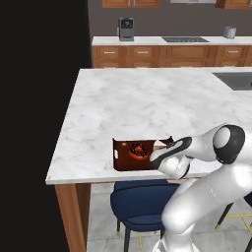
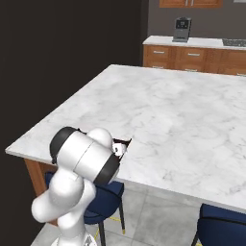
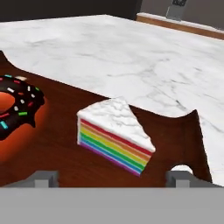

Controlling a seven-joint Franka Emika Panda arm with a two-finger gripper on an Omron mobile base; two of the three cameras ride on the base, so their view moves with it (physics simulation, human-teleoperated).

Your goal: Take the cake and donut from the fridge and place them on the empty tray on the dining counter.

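Marble desk (image 3: 131, 43) across upper frame. Cake (image 3: 116, 133) at centre on tray (image 3: 175, 131), donut (image 3: 15, 105) at left. Pincer (image 3: 113, 179) spread wide, empty. Cake likely light, soft, smearable; best gripped low on flat sides.

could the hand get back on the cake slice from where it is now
Probably yes: the open hand sits just in front of the cake slice on the tray, nothing between them; the donut lies off to one side.
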